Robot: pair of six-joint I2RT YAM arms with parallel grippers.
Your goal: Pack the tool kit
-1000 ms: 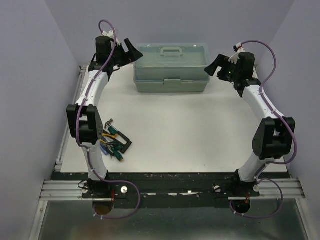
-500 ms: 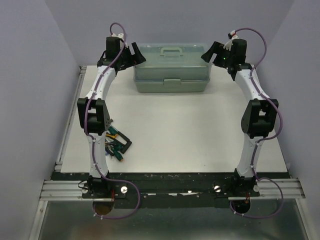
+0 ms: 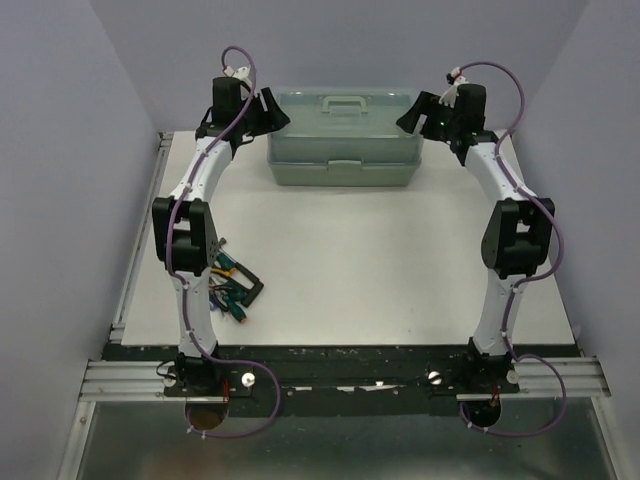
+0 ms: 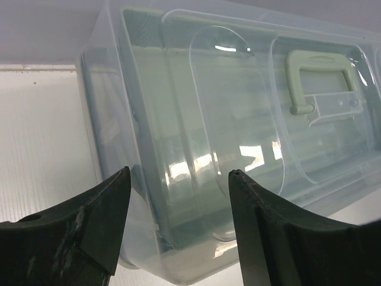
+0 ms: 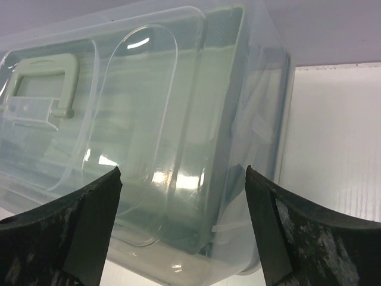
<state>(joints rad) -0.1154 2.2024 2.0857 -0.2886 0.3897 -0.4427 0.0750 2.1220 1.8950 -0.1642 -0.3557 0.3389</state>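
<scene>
The pale green toolbox (image 3: 342, 135) stands shut at the back of the table, its translucent lid and handle (image 3: 341, 103) on top. My left gripper (image 3: 272, 110) has closed on the box's left end; in the left wrist view its jaws (image 4: 178, 179) frame the lid's corner (image 4: 178, 119). My right gripper (image 3: 412, 112) is open at the box's right end, its jaws (image 5: 181, 173) framing the other corner (image 5: 196, 119). I cannot tell whether the right one touches the box. Loose hand tools (image 3: 232, 283) with yellow and green handles lie at the front left beside the left arm.
The white table top (image 3: 360, 260) lies between box and arms. Purple walls close in the back and sides. A metal rail (image 3: 135, 270) runs along the left table edge.
Both arms have come down a little at the toolbox's ends. The grippers now sit right at the lid's corners. The box and tools have not moved.
</scene>
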